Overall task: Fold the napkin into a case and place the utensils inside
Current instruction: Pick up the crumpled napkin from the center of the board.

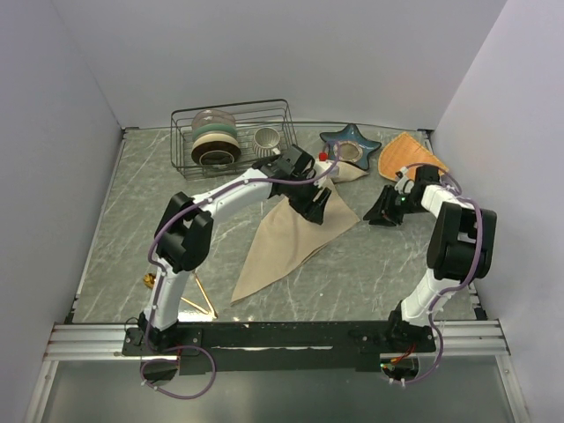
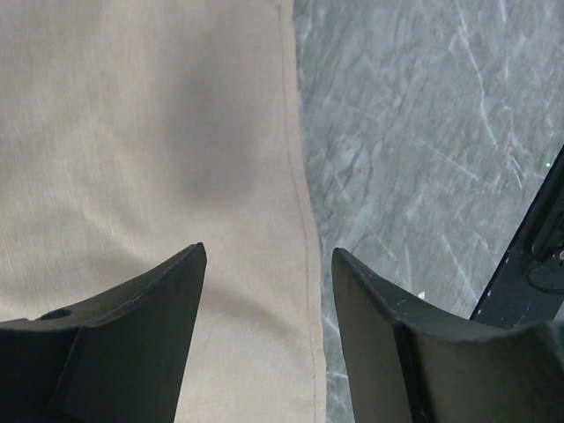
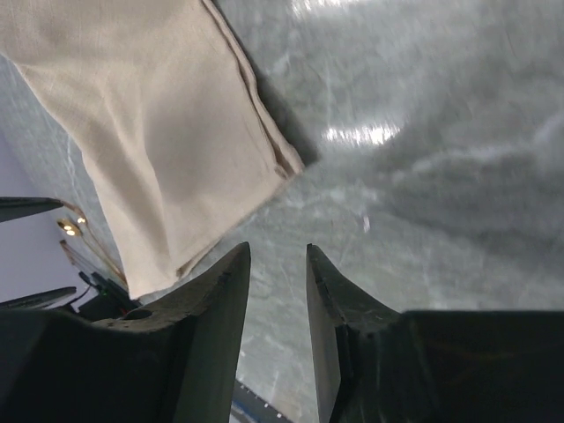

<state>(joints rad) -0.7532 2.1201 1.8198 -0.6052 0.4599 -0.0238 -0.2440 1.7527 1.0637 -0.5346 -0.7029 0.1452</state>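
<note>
My left gripper (image 2: pixel 269 251) hangs with jaws well apart over the napkin (image 1: pixel 286 238), whose hemmed edge runs beneath the gap; it grips nothing. My right gripper (image 3: pixel 278 248) shows only a narrow, empty gap above the table (image 1: pixel 397 264), near the napkin's corner. The napkin lies mid-table, folded into a long wedge. The utensils (image 1: pixel 201 301) lie by the left arm's base.

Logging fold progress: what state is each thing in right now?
napkin: folded into a flat triangle.
utensils: loose on the table, outside the napkin.
left gripper: open, empty, over the napkin's edge.
right gripper: narrowly open, empty, over bare table.
rack: holding stacked dishes.
</note>
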